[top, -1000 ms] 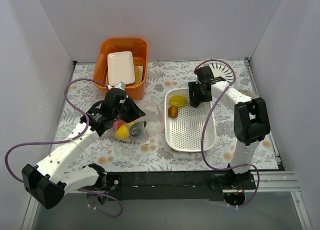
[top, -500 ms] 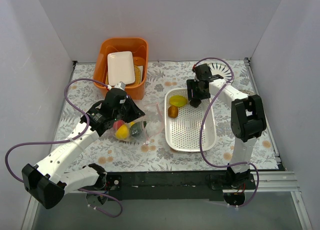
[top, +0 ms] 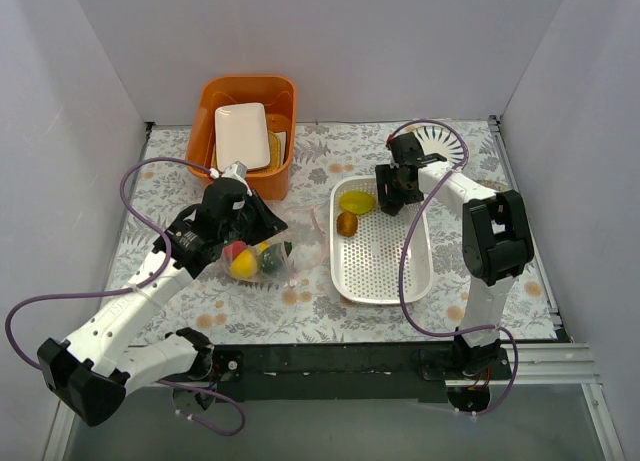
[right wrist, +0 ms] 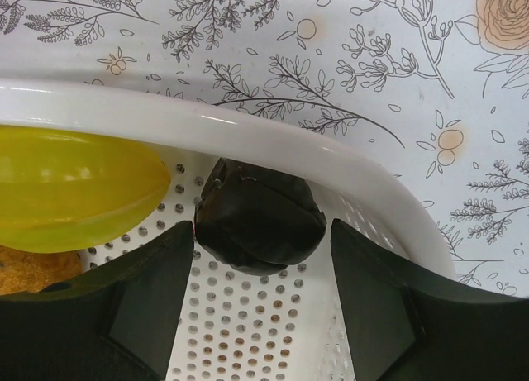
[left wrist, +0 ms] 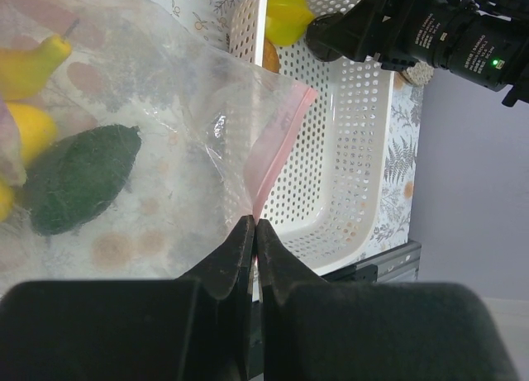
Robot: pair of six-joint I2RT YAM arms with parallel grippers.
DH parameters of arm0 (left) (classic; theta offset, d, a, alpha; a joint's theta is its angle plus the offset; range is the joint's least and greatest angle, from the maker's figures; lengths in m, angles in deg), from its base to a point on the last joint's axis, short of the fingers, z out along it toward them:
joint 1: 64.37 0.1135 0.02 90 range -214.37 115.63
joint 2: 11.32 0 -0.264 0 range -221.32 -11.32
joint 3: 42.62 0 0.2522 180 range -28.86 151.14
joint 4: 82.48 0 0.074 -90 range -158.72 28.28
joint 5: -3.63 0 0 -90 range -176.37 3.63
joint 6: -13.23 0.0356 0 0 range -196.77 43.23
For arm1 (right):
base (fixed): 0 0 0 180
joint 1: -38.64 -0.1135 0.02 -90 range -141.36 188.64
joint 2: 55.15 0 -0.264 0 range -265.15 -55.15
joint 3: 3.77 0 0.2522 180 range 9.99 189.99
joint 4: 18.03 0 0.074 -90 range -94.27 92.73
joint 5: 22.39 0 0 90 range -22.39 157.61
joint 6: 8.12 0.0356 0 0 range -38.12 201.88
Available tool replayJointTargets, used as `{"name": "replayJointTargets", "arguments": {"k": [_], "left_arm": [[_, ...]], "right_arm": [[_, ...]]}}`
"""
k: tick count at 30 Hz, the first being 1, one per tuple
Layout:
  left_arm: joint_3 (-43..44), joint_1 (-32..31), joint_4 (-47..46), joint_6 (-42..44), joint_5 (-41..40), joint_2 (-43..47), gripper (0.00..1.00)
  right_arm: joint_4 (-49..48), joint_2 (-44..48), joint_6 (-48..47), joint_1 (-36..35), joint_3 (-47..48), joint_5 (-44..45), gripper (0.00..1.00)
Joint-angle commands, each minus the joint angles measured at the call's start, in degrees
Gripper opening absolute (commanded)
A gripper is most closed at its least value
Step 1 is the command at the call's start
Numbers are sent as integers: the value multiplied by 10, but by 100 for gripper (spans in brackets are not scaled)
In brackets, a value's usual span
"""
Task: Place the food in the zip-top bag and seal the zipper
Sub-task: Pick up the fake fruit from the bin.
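Left of the middle in the top view, zip-top bag (top: 270, 243) holding red, yellow and green food (top: 245, 263), left gripper (left wrist: 254, 226) pinched shut on its pink zipper (left wrist: 279, 141), upper right, right gripper (right wrist: 258, 232) fingers wide apart around a dark round piece (right wrist: 258, 203) in the white basket (top: 385, 271), yellow fruit (right wrist: 66, 191) just beside.

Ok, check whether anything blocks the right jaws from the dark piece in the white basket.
Nothing visible does. The dark piece lies bare in the white basket, just inside its rim, in the gap between the open jaws of the right gripper. The yellow piece sits off to one side.
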Motion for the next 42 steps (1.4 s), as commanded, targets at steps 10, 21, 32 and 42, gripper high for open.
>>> {"name": "replayJointTargets", "arguments": {"k": [10, 21, 32, 42], "left_arm": [[7, -2, 7, -7, -12, 20, 0], [-2, -2, 33, -21, -22, 6, 0], [8, -3, 26, -23, -18, -13, 0], [2, -2, 10, -15, -4, -14, 0]], "right_arm": [[-27, -10, -7, 1, 15, -8, 74], [-50, -23, -21, 1, 8, -7, 74], [-38, -19, -31, 1, 10, -11, 48], [-61, 64, -2, 1, -73, -39, 34]]}}
